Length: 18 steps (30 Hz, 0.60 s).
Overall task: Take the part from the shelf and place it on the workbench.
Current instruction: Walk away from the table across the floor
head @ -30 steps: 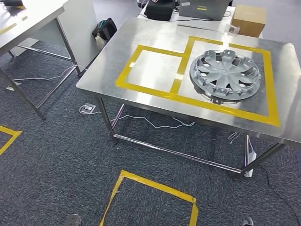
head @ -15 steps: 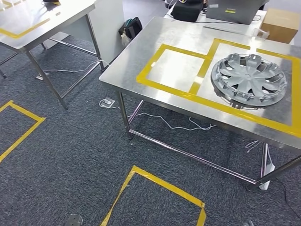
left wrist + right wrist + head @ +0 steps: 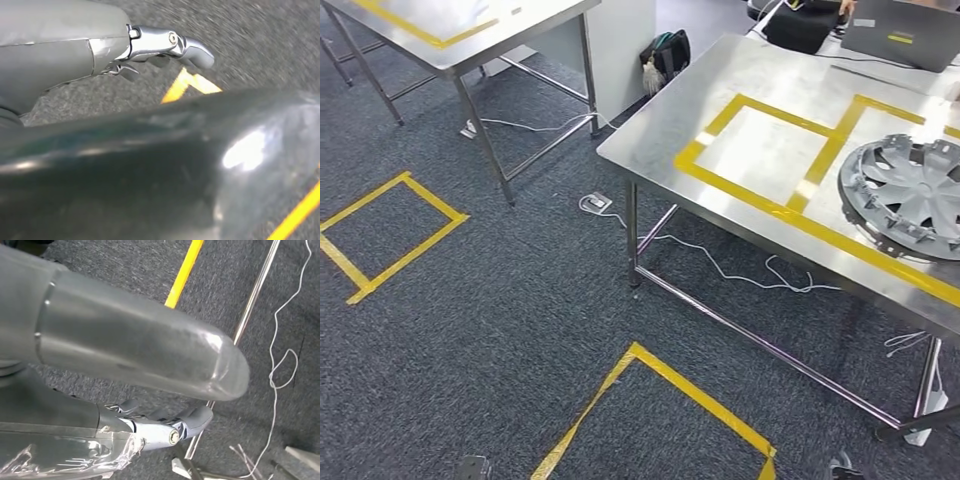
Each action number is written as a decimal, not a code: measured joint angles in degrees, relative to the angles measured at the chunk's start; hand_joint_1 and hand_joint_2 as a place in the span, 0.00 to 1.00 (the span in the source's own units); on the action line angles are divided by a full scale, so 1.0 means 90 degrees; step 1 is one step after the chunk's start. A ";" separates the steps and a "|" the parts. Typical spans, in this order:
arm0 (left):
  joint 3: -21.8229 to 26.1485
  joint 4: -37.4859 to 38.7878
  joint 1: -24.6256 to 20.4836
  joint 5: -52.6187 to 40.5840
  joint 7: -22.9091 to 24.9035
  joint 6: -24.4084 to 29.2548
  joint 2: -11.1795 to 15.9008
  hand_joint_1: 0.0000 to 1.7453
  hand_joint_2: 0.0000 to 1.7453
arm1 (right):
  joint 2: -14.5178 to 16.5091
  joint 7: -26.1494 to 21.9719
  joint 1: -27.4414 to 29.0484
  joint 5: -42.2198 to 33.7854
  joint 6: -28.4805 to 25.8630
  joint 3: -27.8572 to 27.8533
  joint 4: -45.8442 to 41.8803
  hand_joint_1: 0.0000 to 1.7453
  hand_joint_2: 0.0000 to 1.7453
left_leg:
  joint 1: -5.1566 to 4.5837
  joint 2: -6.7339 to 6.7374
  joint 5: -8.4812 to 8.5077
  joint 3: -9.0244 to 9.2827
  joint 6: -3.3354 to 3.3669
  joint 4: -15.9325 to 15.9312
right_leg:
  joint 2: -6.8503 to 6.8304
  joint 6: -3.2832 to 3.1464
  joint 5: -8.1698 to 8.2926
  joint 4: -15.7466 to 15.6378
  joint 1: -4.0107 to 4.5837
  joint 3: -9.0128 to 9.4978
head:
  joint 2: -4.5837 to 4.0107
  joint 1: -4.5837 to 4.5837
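Already on workbench (image 3: 743, 90): grey hubcap (image 3: 905, 195), inside yellow tape.

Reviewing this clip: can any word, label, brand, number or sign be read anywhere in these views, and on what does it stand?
No text can be read in these views.
Laptop on the far table: a small yellow sticker and a pale label, both too small to read.
Hubcap on the workbench: no marking legible.
Yellow tape on the workbench and the floor forms plain outlines, no lettering.
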 joint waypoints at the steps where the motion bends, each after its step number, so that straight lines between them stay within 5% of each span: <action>1: 0.0012 0.0000 0.0009 -0.0001 0.0001 0.0001 0.0002 0.00 0.00 | 0.0000 -0.0009 -0.0016 0.0009 0.0002 -0.0027 0.0012 0.00 0.00 | 0.0008 -0.0066 0.0014 -0.0005 0.0039 -0.0009 | 0.0139 0.0030 -0.0109 0.0143 -0.0018 -0.0058 | 0.0000 0.0015; 3: 0.0022 0.0000 0.0000 -0.0003 0.0000 0.0002 0.0000 0.00 0.00 | 0.0000 -0.0017 -0.0027 0.0021 0.0002 -0.0085 0.0040 0.00 0.00 | 0.0015 -0.0208 0.0037 -0.0023 0.0100 -0.0017 | 0.0502 0.0068 -0.0521 0.0883 -0.0037 -0.0384 | 0.0000 0.0044; 5: 0.0027 0.0000 -0.0009 -0.0004 0.0001 0.0002 -0.0002 0.00 0.00 | 0.0000 -0.0018 -0.0027 0.0024 0.0002 -0.0144 0.0074 0.00 0.00 | 0.0006 -0.0373 0.0047 -0.0039 0.0130 -0.0014 | 0.0642 0.0069 -0.0867 0.1762 -0.0036 -0.0796 | 0.0000 0.0051; 6: 0.0031 0.0000 -0.0005 -0.0004 0.0001 0.0002 -0.0001 0.00 0.00 | 0.0000 -0.0018 -0.0027 0.0025 0.0002 -0.0168 0.0089 0.00 0.00 | 0.0001 -0.0459 0.0051 -0.0041 0.0132 -0.0012 | 0.0656 0.0064 -0.0872 0.1939 -0.0035 -0.0895 | 0.0000 0.0053; 7: 0.0036 0.0000 0.0001 -0.0004 0.0001 0.0002 -0.0001 0.00 0.00 | 0.0000 -0.0018 -0.0028 0.0026 0.0002 -0.0184 0.0101 0.00 0.00 | 0.0000 -0.0548 0.0057 -0.0039 0.0128 -0.0010 | 0.0668 0.0055 -0.0740 0.1840 -0.0038 -0.0867 | 0.0000 0.0054; 10: 0.0059 0.0000 0.0000 -0.0004 0.0001 0.0002 -0.0002 0.00 0.00 | 0.0000 -0.0020 -0.0040 0.0026 0.0004 -0.0204 0.0121 0.00 0.00 | -0.0002 -0.0811 0.0077 -0.0044 0.0084 0.0009 | 0.0973 0.0028 -0.0088 0.0550 -0.0088 -0.0300 | 0.0000 0.0054; 12: 0.0077 -0.0001 -0.0010 -0.0004 0.0001 0.0002 -0.0002 0.00 0.00 | 0.0000 -0.0022 -0.0057 0.0030 0.0006 -0.0213 0.0135 0.00 0.00 | -0.0005 -0.0948 0.0106 -0.0092 0.0021 0.0028 | 0.1180 0.0006 0.0029 0.0077 -0.0115 -0.0091 | 0.0000 0.0046; 14: 0.0096 -0.0002 0.0005 -0.0004 0.0002 0.0010 -0.0002 0.00 0.00 | 0.0001 -0.0025 -0.0076 0.0050 0.0013 -0.0220 0.0153 0.00 0.00 | 0.0015 -0.1070 0.0153 -0.0153 -0.0058 0.0030 | 0.1105 -0.0048 0.0035 0.0060 -0.0099 -0.0081 | 0.0000 0.0042; 16: 0.0118 -0.0002 0.0028 -0.0006 0.0005 0.0031 -0.0011 0.00 0.00 | 0.0003 -0.0038 -0.0094 0.0086 0.0024 -0.0232 0.0163 0.00 0.00 | 0.0018 -0.0949 0.0062 -0.0249 -0.0121 0.0163 | 0.0957 -0.0127 0.0078 0.0044 -0.0099 -0.0073 | 0.0000 0.0025; 18: 0.0135 -0.0002 0.0011 -0.0015 0.0007 0.0048 -0.0028 0.00 0.00 | 0.0005 -0.0054 -0.0093 0.0114 0.0034 -0.0249 0.0172 0.00 0.00 | 0.0007 -0.0599 -0.0302 -0.0542 -0.0173 0.0769 | 0.0776 -0.0182 0.0100 0.0024 -0.0097 -0.0075 | 0.0000 -0.0010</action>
